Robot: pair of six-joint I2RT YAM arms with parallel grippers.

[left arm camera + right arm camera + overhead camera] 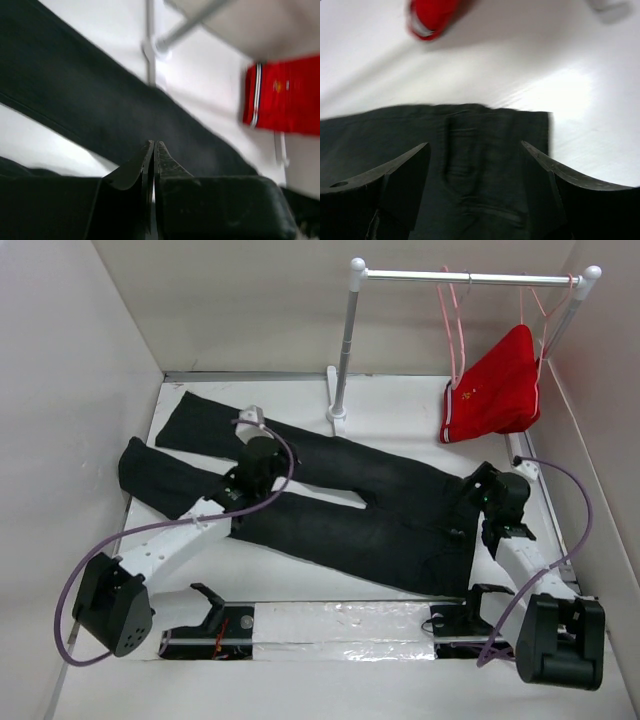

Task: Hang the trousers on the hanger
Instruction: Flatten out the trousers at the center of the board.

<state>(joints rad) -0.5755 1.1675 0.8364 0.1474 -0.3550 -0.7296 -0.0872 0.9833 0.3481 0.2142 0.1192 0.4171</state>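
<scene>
Lying flat on the white table (400, 405), the trousers (330, 510) stretch from the far left, where the hems are, to the right, where the waistband ends just under my right gripper (482, 492). They are dark charcoal, with the legs parting at a thin wedge of bare table near the crotch.

Only the overhead view shows the hanger (455, 330). It is a thin pale-pink outline hooked on the rail (460, 277) near its middle, well apart from the trousers.

My left wrist view gives a blurred stretch of one leg (100, 110) running diagonally, the rack's post (149, 45) beyond it and the red shorts (285, 95) at the right edge. My right wrist view gives what the others do not: the straight waistband edge (470, 165) with a seam running down from it, and white table past it.

My left gripper (154, 145) has its fingers pressed together tip to tip, well above the legs (268, 452), and I see no cloth between them. My right gripper (475, 150) stands wide apart above the waistband, holding nothing.

Counting: one pair of trousers with two legs, one pair of red shorts (495, 390), two hangers on the rail, the second one (545, 310) carrying the shorts, and two arms
</scene>
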